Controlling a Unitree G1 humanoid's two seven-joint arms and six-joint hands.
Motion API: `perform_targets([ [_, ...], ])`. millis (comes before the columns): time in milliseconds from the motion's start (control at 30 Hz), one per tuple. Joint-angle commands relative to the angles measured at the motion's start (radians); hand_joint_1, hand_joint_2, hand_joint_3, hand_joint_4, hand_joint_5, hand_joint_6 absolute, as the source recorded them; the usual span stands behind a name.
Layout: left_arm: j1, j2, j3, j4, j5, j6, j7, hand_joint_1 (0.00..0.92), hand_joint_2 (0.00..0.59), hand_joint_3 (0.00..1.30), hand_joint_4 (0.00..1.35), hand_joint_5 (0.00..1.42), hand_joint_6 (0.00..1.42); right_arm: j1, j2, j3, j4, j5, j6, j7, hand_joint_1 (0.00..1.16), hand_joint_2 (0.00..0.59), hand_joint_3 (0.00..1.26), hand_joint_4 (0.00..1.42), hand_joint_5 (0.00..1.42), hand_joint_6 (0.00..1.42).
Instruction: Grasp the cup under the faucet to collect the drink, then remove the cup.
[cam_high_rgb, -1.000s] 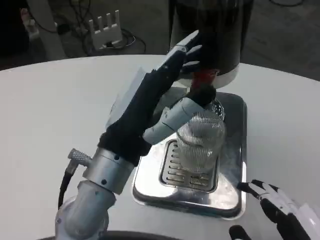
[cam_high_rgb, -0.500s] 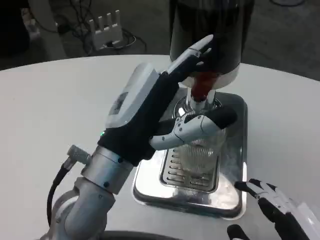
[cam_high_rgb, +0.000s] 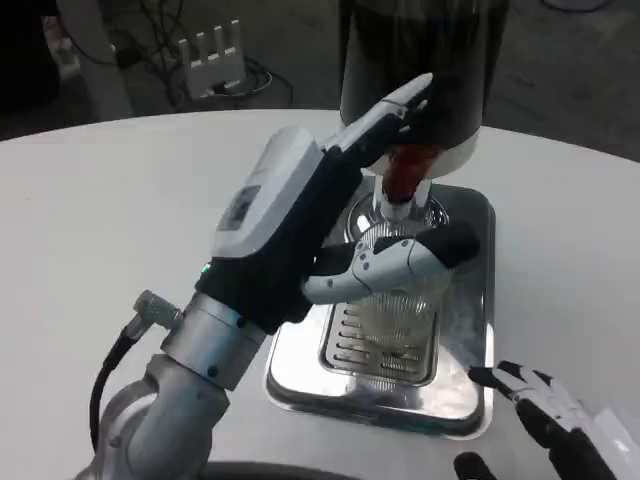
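Now left hand (cam_high_rgb: 300, 215) rotated, thumb across cup (cam_high_rgb: 400, 305), fingers at faucet (cam_high_rgb: 405, 175)

Clear ribbed cup (cam_high_rgb: 400, 300) is standing upright on the slotted grate (cam_high_rgb: 378, 345) of the shiny metal drip tray (cam_high_rgb: 470, 395), directly under the faucet (cam_high_rgb: 403, 180), toward the tray's far half. Faucet has a red tap piece on a silver spout, hanging from the dark dispenser (cam_high_rgb: 425, 60) at the table's far edge. Cup's upper part is being partly covered, so its fill level is not telling.
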Motion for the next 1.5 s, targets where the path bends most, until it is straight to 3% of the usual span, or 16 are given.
perform_targets([
  [33,0.026,0.020,-0.026,-0.023,0.035,-0.028,-0.009,0.000,0.084,0.17,0.22,0.34,0.32,0.014,0.005,0.000,-0.015,0.011,-0.014,-0.017,0.35,0.461,0.15,0.05,0.00,0.00],
  [533,0.052,0.034,-0.021,-0.044,0.049,-0.026,-0.005,0.000,0.085,0.18,0.24,0.34,0.33,0.024,0.008,0.001,0.000,0.013,-0.017,-0.040,0.35,0.461,0.15,0.05,0.00,0.00],
  [667,0.056,0.035,-0.020,-0.048,0.053,-0.023,-0.004,0.000,0.085,0.18,0.24,0.34,0.33,-0.005,0.008,-0.023,0.043,0.034,-0.017,-0.066,0.45,0.397,0.06,0.05,0.00,0.00],
  [833,0.060,0.033,-0.020,-0.048,0.057,-0.022,0.000,0.000,0.075,0.18,0.24,0.34,0.32,-0.055,0.047,-0.051,0.115,0.118,-0.021,-0.138,0.55,0.319,0.02,0.05,0.00,0.00],
  [933,0.059,0.035,-0.020,-0.045,0.057,-0.020,-0.001,0.000,0.075,0.18,0.24,0.34,0.32,-0.111,0.057,-0.050,0.172,0.156,0.022,-0.125,0.61,0.276,0.02,0.02,0.00,0.01],
  [1067,0.061,0.036,-0.023,-0.035,0.060,-0.021,0.000,0.000,0.075,0.18,0.24,0.34,0.32,-0.147,0.081,-0.042,0.225,0.212,0.018,-0.157,0.67,0.231,0.02,0.01,0.00,0.04],
  [1200,0.054,0.037,-0.025,-0.026,0.065,-0.023,0.004,0.000,0.076,0.18,0.24,0.34,0.32,-0.183,0.120,-0.033,0.261,0.255,0.056,-0.177,0.69,0.218,0.01,0.00,0.00,0.06],
  [1400,0.039,0.044,-0.027,-0.012,0.068,-0.019,-0.002,0.000,0.076,0.18,0.22,0.33,0.32,-0.224,0.144,-0.022,0.314,0.276,0.052,-0.228,0.72,0.205,0.01,0.00,0.00,0.06],
  [1500,0.034,0.047,-0.028,-0.007,0.068,-0.018,0.000,0.000,0.076,0.18,0.22,0.33,0.31,-0.233,0.181,-0.023,0.364,0.303,-0.009,-0.313,0.72,0.209,0.01,0.00,0.00,0.05],
])
